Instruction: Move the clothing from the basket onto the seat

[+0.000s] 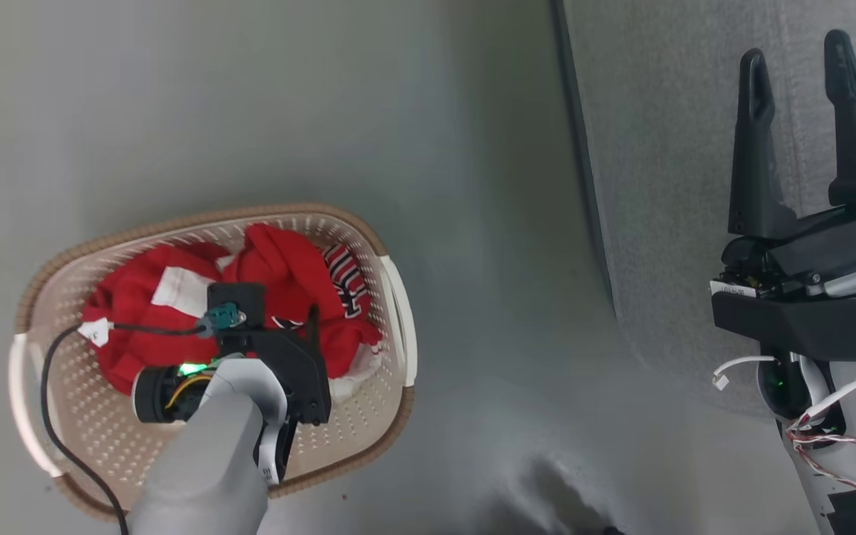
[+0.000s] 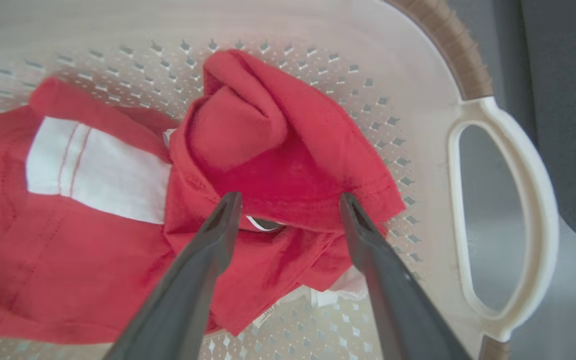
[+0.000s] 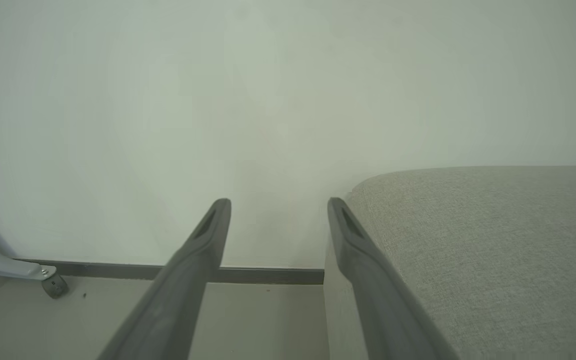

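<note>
- Left end effector [image 2: 289, 200] is spread wide, its fingers straddling a bunched fold of the soft bright red clothing with white trim [image 2: 268, 150]. Nothing is pinched yet.
- All the red stuff I can see sits inside the cream-white perforated plastic basket with the brown woven-look rim [image 1: 101, 431], down on the floor [image 1: 324, 111].
- The big grey fabric sofa seat [image 1: 666, 148] has no garment on the part in view.
- Right end effector [image 1: 796, 52] hangs wide and empty over the seat.
- So I'd say it's right at the start: grab, lift, carry and drop are all left.
</note>
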You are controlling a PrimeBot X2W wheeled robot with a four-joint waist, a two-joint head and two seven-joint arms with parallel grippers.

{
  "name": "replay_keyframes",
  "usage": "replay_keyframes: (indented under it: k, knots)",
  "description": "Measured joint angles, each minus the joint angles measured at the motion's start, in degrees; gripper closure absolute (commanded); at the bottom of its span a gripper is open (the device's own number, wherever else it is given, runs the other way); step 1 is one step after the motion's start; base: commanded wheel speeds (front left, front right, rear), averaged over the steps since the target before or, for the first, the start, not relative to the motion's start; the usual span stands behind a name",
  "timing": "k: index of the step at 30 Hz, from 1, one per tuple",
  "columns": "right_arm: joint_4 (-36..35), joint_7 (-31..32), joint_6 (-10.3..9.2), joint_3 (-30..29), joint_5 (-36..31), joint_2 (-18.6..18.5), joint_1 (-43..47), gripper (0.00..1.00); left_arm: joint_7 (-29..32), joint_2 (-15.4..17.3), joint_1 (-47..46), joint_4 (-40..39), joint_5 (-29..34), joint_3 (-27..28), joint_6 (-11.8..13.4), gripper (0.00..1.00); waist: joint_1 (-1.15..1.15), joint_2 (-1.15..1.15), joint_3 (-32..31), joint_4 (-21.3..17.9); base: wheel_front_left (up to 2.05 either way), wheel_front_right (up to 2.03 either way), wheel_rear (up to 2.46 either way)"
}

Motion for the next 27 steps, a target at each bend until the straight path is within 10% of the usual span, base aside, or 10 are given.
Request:
replay_keyframes:
  k: [20,21,23,24,27]
  knots:
    - [-1.6,0.0,0.07,-0.4,-0.5,1.6,-0.2,0.0,0.6,0.7,-6.5,8.2,0.0,1.3,-1.1,0.0,0.0,-0.01,8.8,-4.8,0.0,0.0,0.0]
    - [-1.6,0.0,0.07,-0.6,-0.5,1.6,-0.1,0.0,0.8,0.7,-6.7,8.5,0.0,1.2,-1.1,0.53,0.0,-0.01,8.9,-5.0,0.0,0.0,0.0]
    - [-1.8,0.0,0.08,-0.8,-0.5,1.6,0.0,0.0,0.8,0.7,-6.9,9.3,0.0,1.2,-1.1,0.65,0.0,-0.01,9.1,-5.2,0.0,0.0,0.0]
    - [-1.9,0.0,0.08,-0.9,-0.5,1.7,0.0,0.0,0.8,0.7,-7.0,9.6,0.0,1.2,-1.1,1.0,-0.01,-0.01,9.1,-5.3,0.0,0.0,0.0]
    - [-2.0,0.0,0.1,-1.3,-0.5,1.7,0.0,0.0,1.0,0.7,-7.5,10.2,-0.1,1.2,-1.5,1.0,-0.01,-0.01,9.2,-5.3,0.0,0.0,0.0]
